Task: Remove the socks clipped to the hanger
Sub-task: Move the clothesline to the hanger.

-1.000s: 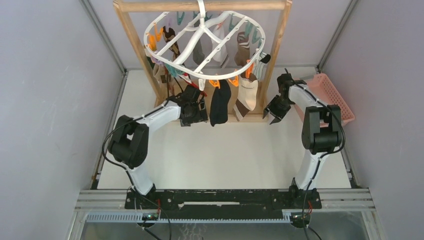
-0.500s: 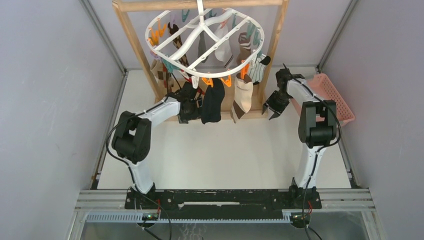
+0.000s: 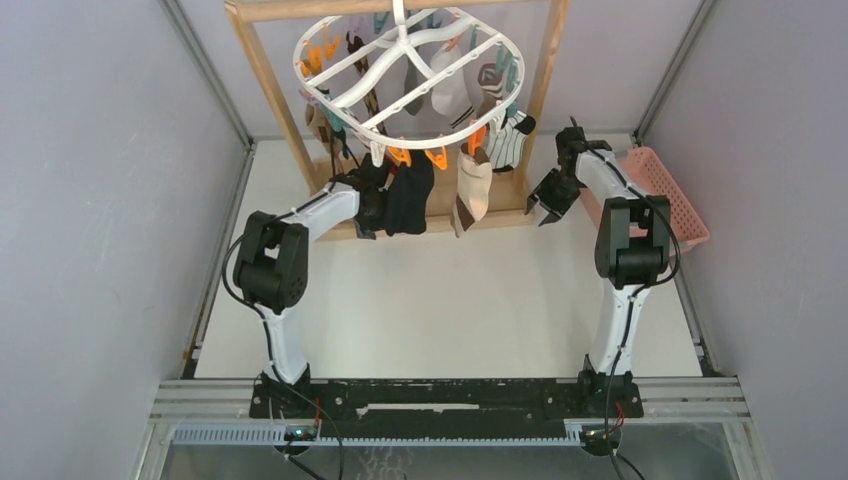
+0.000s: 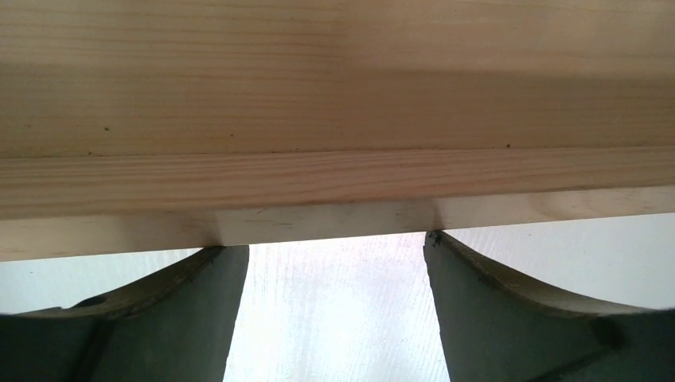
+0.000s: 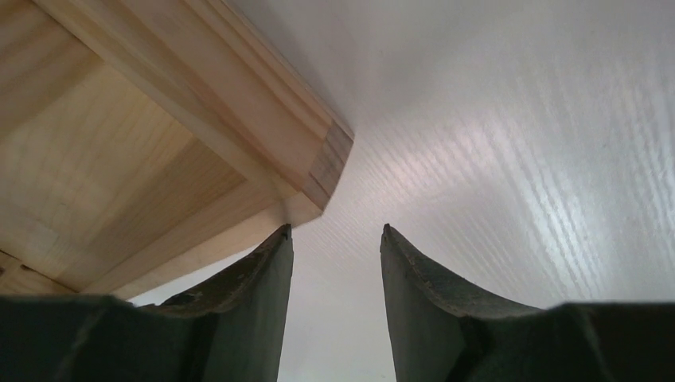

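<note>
While the wooden frame (image 3: 275, 110) holds the white hanger (image 3: 400, 60) over the back of the table (image 3: 450, 300), the socks (image 3: 472, 192) dangle from the hanger's near rim with their long axes vertical. The black sock (image 3: 410, 195) hangs just right of the left gripper (image 4: 333, 243), seemingly touching it. The striped sock (image 3: 510, 145) hangs up and to the left of the right gripper (image 5: 336, 231), apart from it. Both sets of jaws stand apart and empty, facing the frame's lower timber. The left arm looks nearer its sock.

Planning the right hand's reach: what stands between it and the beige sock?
Nothing stands between the right hand and the beige sock.
</note>
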Tool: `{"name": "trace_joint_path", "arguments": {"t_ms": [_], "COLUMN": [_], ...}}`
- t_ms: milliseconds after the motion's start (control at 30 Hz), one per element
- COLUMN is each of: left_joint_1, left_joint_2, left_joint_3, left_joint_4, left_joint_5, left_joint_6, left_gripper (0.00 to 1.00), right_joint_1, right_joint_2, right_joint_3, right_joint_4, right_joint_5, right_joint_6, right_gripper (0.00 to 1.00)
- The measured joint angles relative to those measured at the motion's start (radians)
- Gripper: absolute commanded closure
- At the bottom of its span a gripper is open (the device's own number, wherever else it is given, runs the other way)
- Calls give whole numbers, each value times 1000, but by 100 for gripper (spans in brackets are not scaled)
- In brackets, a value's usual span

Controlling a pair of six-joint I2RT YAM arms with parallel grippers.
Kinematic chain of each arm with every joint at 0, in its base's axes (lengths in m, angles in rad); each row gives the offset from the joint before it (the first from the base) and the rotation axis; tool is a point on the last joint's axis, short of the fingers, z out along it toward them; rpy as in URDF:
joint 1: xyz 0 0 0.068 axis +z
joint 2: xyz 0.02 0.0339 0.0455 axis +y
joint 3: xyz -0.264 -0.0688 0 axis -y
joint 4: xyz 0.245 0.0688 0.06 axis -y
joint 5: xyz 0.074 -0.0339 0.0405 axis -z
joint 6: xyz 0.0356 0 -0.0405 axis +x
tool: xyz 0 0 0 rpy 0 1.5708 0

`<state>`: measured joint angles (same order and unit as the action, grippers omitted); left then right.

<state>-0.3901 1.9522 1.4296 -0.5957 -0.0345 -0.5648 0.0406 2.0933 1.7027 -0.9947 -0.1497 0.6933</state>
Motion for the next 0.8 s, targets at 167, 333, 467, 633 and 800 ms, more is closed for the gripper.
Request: {"name": "trace_joint_path", "arguments": {"t_ms": [167, 333, 467, 633, 800], "left_joint_1": [17, 45, 71, 88, 98], "left_joint_2": [10, 11, 11, 0, -109], "left_joint_3": [19, 21, 21, 21, 10], "left_joint_4": [-19, -27, -35, -44, -39], "left_joint_5": [14, 29, 40, 65, 84], "left_joint_6": [18, 42, 50, 52, 41], "left_gripper": [16, 15, 15, 0, 0], "right_joint_1": [-25, -47, -76, -123, -144], "right_joint_2": [0, -40, -130, -202, -193], "right_joint_3": [25, 25, 27, 103, 205], "right_joint_4": [49, 53, 32, -27, -85], "right_joint_5": [1, 6, 10, 69, 157], "right_joint_6": [-11, -41, -77, -137, -180], "right_gripper": [46, 44, 41, 36, 33]}}
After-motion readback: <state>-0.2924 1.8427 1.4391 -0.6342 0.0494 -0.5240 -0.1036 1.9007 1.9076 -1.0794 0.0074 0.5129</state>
